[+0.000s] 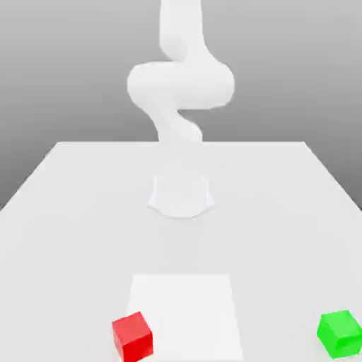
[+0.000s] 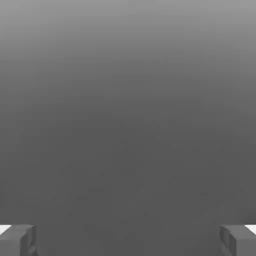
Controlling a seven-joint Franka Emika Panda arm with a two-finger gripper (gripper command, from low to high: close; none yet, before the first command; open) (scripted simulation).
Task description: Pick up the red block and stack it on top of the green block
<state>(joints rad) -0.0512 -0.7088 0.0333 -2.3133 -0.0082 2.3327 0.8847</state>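
With my gripper (image 2: 128, 240) spread wide and empty, the red block (image 1: 132, 335) sits toward the exterior view's left, well apart from the green block (image 1: 339, 333).

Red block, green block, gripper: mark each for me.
red block (image 1: 132, 336): exterior view, near its top front edge.
green block (image 1: 339, 333): exterior view, middle of its visible faces.
gripper (image 2: 128, 240): hand view, midway between its open fingertips.

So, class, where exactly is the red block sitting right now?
In the exterior view the red block rests on the white table near the front edge, on the exterior view's left, well apart from the green block at the right.
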